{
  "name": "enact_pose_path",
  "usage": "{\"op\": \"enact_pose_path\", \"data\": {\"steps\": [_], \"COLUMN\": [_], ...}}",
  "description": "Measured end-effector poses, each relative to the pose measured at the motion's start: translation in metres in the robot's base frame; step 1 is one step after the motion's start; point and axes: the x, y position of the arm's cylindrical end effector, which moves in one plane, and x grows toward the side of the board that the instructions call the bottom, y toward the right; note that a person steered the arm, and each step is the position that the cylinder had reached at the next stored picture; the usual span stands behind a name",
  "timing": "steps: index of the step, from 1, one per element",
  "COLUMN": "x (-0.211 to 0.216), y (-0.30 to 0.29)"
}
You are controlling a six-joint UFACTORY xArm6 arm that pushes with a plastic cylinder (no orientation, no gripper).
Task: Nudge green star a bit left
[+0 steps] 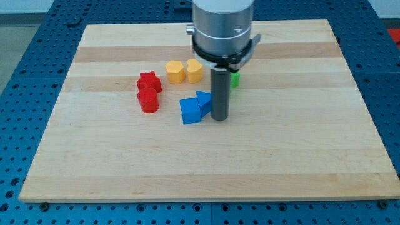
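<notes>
Only a small green edge (235,79) of a green block shows to the right of the rod, mostly hidden behind it; its shape cannot be made out. My tip (219,118) rests on the board just below that green block and right beside the blue triangular block (204,101). A blue cube (190,111) touches the triangular block on its left.
A yellow hexagonal block (175,71) and a yellow heart-like block (194,70) sit side by side above the blue blocks. A red star (149,81) and a red cylinder (149,100) lie to the left. The wooden board (300,144) rests on a blue perforated table.
</notes>
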Motion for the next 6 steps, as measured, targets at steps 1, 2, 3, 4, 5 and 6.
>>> {"op": "enact_pose_path", "data": {"steps": [1, 2, 3, 4, 5, 6], "x": [-0.002, -0.003, -0.008, -0.027, -0.064, -0.098], "y": [0.032, 0.058, 0.080, 0.096, 0.097, 0.087]}}
